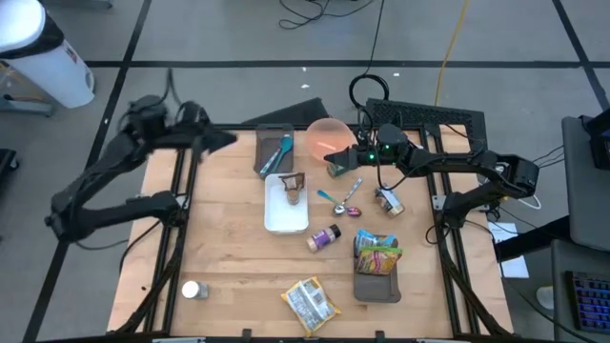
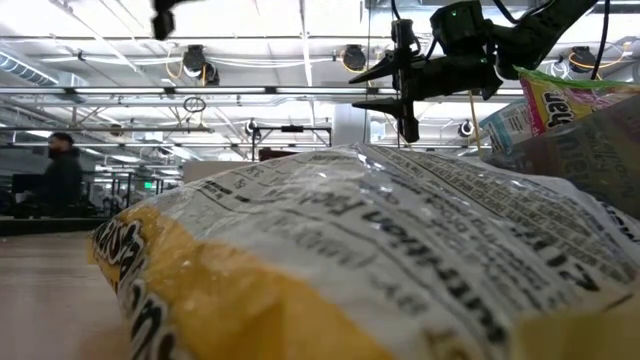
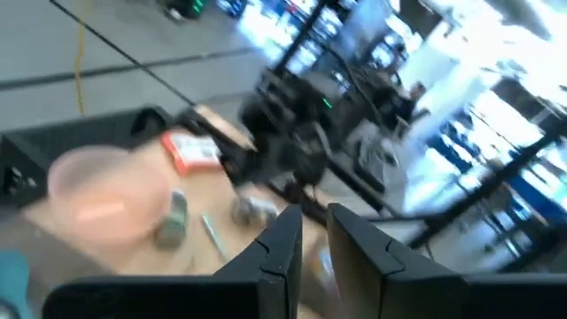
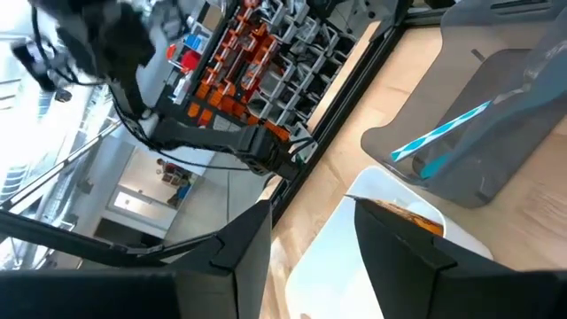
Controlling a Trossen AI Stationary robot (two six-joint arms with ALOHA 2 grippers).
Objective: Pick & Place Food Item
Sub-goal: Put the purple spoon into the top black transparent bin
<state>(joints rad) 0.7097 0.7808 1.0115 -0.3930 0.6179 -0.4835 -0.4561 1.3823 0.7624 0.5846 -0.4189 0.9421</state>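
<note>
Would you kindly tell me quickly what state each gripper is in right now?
Left gripper: fingers nearly together, nothing between them, raised near the table's far left corner.
Right gripper: open, empty, above the white tray.

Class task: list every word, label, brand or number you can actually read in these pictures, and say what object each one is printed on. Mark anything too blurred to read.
"Nutrition" and, less surely, "Fact": upside down on the crinkled snack bag, low view.
Large dark letters on the same bag's yellow end: cut off, unreadable.
Purple letters on the colourful packet: partly out of frame, unreadable.
Spice jar label, high view: too small.
Red-and-white packet, left wrist view: blurred.
</note>
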